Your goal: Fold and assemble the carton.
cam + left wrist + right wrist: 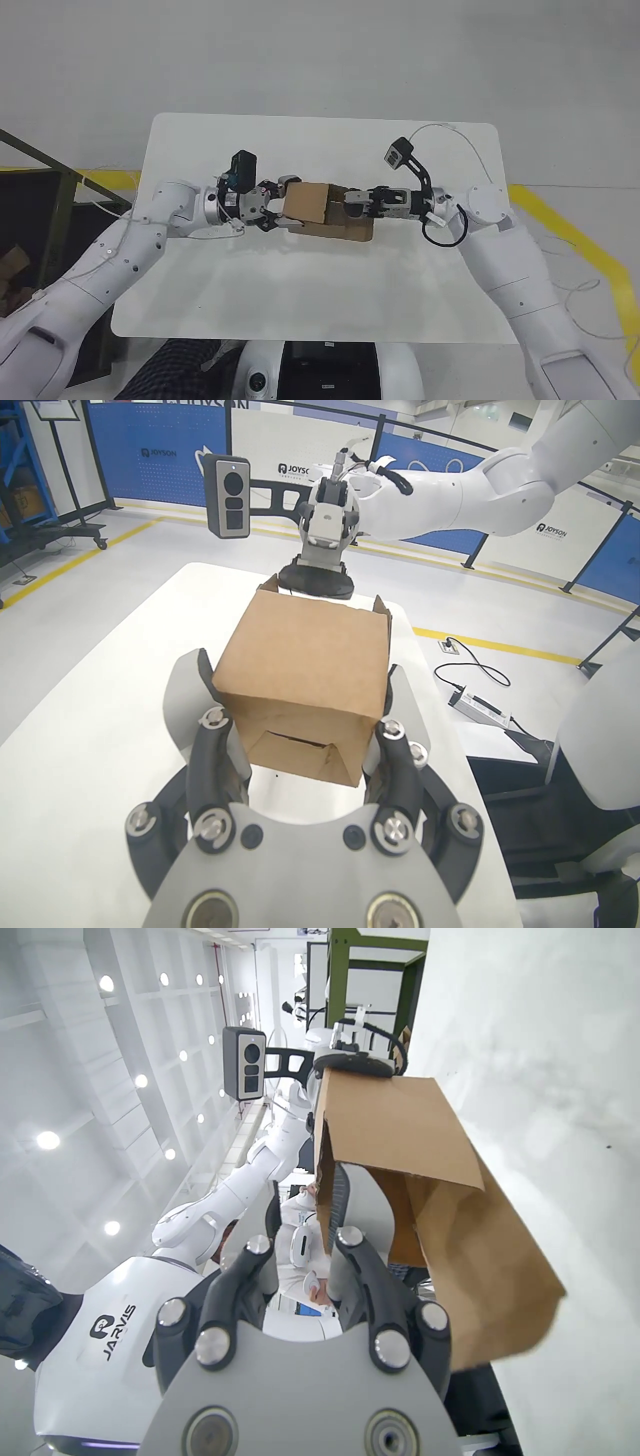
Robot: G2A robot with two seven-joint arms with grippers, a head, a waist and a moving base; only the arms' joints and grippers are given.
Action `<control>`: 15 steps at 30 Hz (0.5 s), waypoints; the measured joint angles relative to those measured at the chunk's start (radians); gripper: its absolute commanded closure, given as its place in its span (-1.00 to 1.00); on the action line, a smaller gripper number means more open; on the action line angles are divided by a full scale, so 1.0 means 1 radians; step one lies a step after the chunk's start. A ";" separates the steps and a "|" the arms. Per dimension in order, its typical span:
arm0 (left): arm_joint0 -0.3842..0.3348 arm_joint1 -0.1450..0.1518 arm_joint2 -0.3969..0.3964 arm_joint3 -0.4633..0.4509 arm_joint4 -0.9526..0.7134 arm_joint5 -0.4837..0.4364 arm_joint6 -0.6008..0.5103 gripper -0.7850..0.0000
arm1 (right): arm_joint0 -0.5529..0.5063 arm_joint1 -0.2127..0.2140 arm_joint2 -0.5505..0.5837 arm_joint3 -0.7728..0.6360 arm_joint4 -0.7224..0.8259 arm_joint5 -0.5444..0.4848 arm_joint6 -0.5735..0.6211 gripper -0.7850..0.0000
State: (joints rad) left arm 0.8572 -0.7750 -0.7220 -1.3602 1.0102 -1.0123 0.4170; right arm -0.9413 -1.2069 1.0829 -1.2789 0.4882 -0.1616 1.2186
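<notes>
A brown carton [312,205] is held above the middle of the white table [300,290], lying on its side between the two arms. My left gripper [268,208] is shut on its folded end, with a finger on each side wall [300,665]. That end shows tucked flaps with a slit on the carton [310,640]. The other end is unfolded, its flaps sticking out. My right gripper [352,204] is closing at that end [307,1188]. It straddles one wall of the carton [390,1123], one finger inside and one outside with a gap. The right gripper [320,575] shows beyond the far flaps.
The table has bare surface all round the carton, with edges near both arms' bases. A green-framed rack [30,200] stands off the table's left side. A cable and power brick [480,705] lie on the floor.
</notes>
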 measured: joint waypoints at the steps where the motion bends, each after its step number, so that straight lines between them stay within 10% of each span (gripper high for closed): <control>1: 0.005 0.001 -0.010 -0.001 0.002 0.001 0.001 0.01 | -0.007 0.006 0.012 -0.021 -0.028 0.012 -0.009 1.00; 15: 0.049 -0.001 -0.093 -0.015 0.002 0.014 -0.023 -0.03 | -0.141 0.047 0.043 -0.314 -0.200 0.185 -0.028 1.00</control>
State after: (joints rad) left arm 0.9066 -0.7759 -0.8152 -1.3754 1.0127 -0.9981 0.3943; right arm -1.0819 -1.1604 1.1256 -1.5932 0.2882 0.0235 1.1904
